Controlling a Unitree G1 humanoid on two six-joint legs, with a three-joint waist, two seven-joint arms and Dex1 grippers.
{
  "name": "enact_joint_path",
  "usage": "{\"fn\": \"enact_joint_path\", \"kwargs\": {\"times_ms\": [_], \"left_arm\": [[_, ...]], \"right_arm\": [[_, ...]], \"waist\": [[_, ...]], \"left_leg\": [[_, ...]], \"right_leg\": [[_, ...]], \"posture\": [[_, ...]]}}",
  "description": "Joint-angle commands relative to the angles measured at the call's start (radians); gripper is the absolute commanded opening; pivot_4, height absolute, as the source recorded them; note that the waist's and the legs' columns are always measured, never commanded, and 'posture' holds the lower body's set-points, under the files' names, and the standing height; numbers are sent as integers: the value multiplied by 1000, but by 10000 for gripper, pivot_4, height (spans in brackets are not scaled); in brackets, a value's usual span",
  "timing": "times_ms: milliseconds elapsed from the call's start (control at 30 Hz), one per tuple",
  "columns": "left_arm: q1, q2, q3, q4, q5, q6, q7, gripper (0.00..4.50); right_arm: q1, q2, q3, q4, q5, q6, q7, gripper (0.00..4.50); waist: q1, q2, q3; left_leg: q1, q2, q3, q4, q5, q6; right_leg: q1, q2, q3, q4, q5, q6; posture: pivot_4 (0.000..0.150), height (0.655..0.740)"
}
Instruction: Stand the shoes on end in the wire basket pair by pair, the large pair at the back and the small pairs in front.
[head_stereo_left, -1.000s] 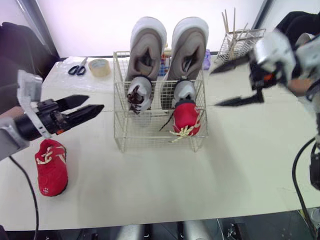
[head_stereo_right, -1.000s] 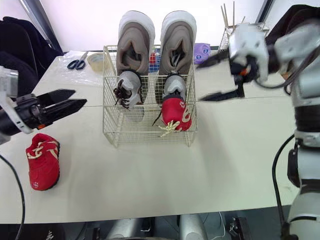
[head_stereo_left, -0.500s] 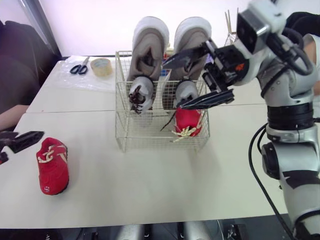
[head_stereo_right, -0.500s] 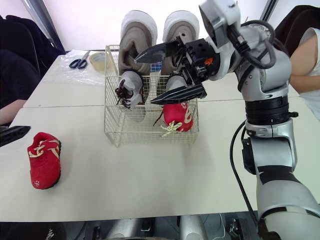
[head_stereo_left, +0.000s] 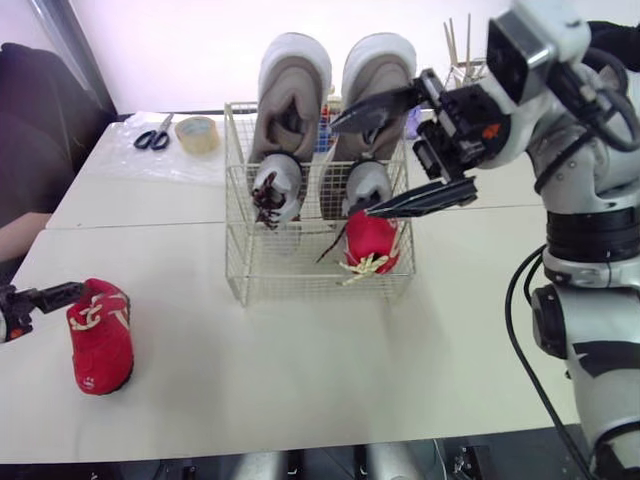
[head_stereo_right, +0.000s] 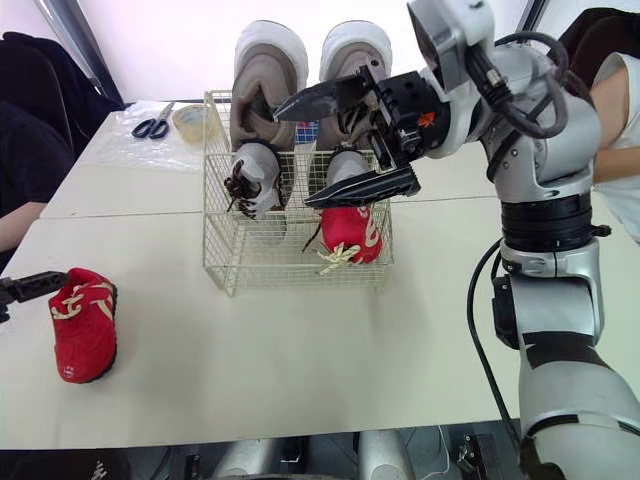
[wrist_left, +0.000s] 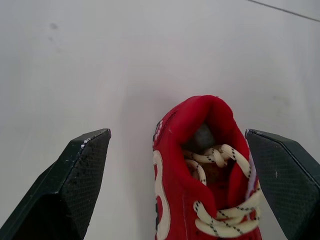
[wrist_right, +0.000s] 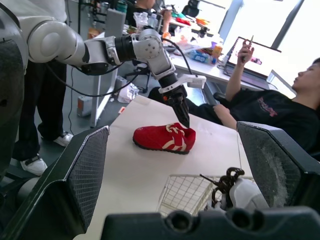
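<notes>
- Dropping the left pincer (wrist_left: 175, 131) low is the main change. A second ago it was hanging above the counter (head_stereo_left: 300, 370) with its fingers wide apart, aimed toward the basket. Now it is hanging low over the counter with its jaws still spread wide, one finger on either side of the heel of the loose red shoe (head_stereo_left: 100, 322); I cannot tell whether either finger is touching it yet.
- That loose red shoe is lying on its sole near the counter's left edge, well apart from the wire basket (head_stereo_left: 300, 265), and it is staying where it was a second ago.
- The right pincer (head_stereo_left: 352, 167) is also sitting somewhere new. It was out to the right of the basket a second ago, and now it is hovering over the basket's right half. Its jaws are wide apart and gripping nothing, and the lower finger is hanging just above the red shoe in the basket (head_stereo_left: 372, 240).
- Inside, the large grey pair (head_stereo_left: 293, 90) is standing on end at the back, with the small grey pair (head_stereo_left: 275, 185) in front of it. The one red shoe is filling the front right slot.
- I am reading this as the last pick starting. The left jaws are needing only to close on the heel, then carry the shoe to the front left slot beside its mate. The right arm may be crowding that path.
</notes>
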Motion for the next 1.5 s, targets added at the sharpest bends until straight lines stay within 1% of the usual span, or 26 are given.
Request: {"fn": "enact_joint_path", "kwargs": {"times_ms": [33, 267, 367, 433, 500, 600, 633, 700, 767, 900, 933, 1033, 1133, 1167, 1267, 1300, 1367, 1500], "left_arm": [[-27, 2, -33, 41, 63, -38, -25, 45000], [-93, -53, -154, 134, 162, -93, -55, 45000], [-123, -84, -194, 164, 196, -112, -66, 36588], [-143, -99, -209, 184, 213, -123, -73, 28191], [-161, -114, -220, 197, 228, -128, -78, 17125], [-179, -127, -223, 202, 241, -130, -85, 2711], [-185, -132, -216, 197, 240, -127, -85, 735], [-205, -137, -178, 171, 235, -125, -67, 735], [-233, -144, -113, 111, 197, -97, -50, 735], [-311, -176, 22, -59, 110, -50, 6, 735], [-334, -187, 48, -109, 90, -44, 27, 735], [-403, -237, 109, -289, 47, -138, 74, 735], [-487, -311, 150, -455, -40, -220, 128, 735], [-502, -335, 145, -505, -51, -251, 144, 735], [-512, -407, 65, -660, -36, -353, 199, 735], [-507, -424, 24, -700, -15, -387, 205, 735], [-496, -442, -78, -753, 73, -490, 186, 735], [-511, -533, -236, -791, 181, -637, 219, 735]], "right_arm": [[0, -27, -37, -51, 23, 16, -25, 44522], [10, -44, -41, -85, 28, 37, -60, 44522], [7, -53, -38, -86, 24, 38, -64, 45000], [4, -58, -35, -87, 22, 40, -66, 45000], [0, -62, -33, -88, 22, 42, -67, 45000], [-7, -67, -30, -85, 20, 43, -67, 45000], [-9, -70, -30, -84, 20, 44, -66, 45000], [-12, -74, -29, -81, 20, 45, -65, 45000], [-12, -78, -31, -79, 22, 48, -64, 45000], [-7, -83, -37, -76, 27, 58, -71, 45000], [-6, -83, -39, -75, 28, 61, -72, 45000], [-2, -81, -41, -67, 24, 60, -77, 45000], [-2, -80, -39, -51, 18, 57, -82, 45000], [-3, -81, -39, -45, 16, 56, -82, 45000], [-1, -86, -44, -24, 17, 69, -92, 45000], [3, -92, -44, -15, 13, 70, -93, 45000], [15, -109, -44, 3, 1, 67, -91, 45000], [43, -142, -63, -6, -5, 91, -138, 45000]], "waist": [[-1, 0, 0], [1, 0, 0], [3, 0, 0], [3, -1, 0], [3, 0, 0], [4, 2, -1], [5, 2, -2], [7, 2, -2], [8, 1, -1], [6, -9, -1], [5, -10, -1], [4, -10, -1], [5, -10, -1], [5, -11, -1], [4, -10, -1], [5, -10, -1], [6, -10, -1], [11, -10, -1]], "left_leg": [[0, 0, 0, 0, 0, 0], [0, 0, 0, 0, 0, 0], [0, 0, 0, 0, 0, 0], [0, 0, 0, 0, 0, 0], [0, 0, 0, 0, 0, 0], [0, 0, 0, 0, 0, 0], [0, 0, 0, 0, 0, 0], [1, 0, 0, 0, 1, -1], [1, 0, 0, 1, 1, -1], [-1, 0, 0, 1, 1, -1], [-1, 0, 0, 1, 1, -1], [-1, -1, 0, 1, 0, 0], [-1, 0, 0, 1, 0, 0], [-1, 0, 0, 2, 0, 0], [-1, 0, 1, 2, 1, -1], [-1, 0, 1, 3, 1, -2], [-1, 0, 0, 3, 2, -3], [-1, 0, 0, 8, 1, -1]], "right_leg": [[0, 0, 0, 0, 0, 0], [0, 0, 0, 0, 0, 0], [0, -1, 0, 0, 0, 0], [0, -1, 0, 0, 0, 0], [0, -1, 0, 0, 0, 0], [0, -1, 0, 0, 0, 0], [0, -1, 0, 1, 0, 0], [0, -1, 0, 1, 0, 0], [1, -1, 0, 1, 0, 0], [0, -1, -1, 1, 0, 0], [0, -1, -1, 1, 0, 0], [1, -1, -1, -1, 0, 1], [0, -1, -1, -1, 1, 1], [1, -1, -1, -1, 1, 1], [1, -1, -1, 0, 1, 1], [1, 0, -1, 0, 1, 1], [2, 0, -1, 0, 1, 2], [4, 0, -1, 0, 1, 2]], "posture": [[1500, 7400], [1500, 7400], [1500, 7400], [1500, 7400], [1500, 7400], [1500, 7400], [1500, 7400], [1500, 7400], [1500, 7400], [1500, 7400], [1500, 7400], [1500, 7400], [1500, 7400], [1500, 7400], [1500, 7400], [1500, 7400], [1500, 7400], [1500, 7400]]}}
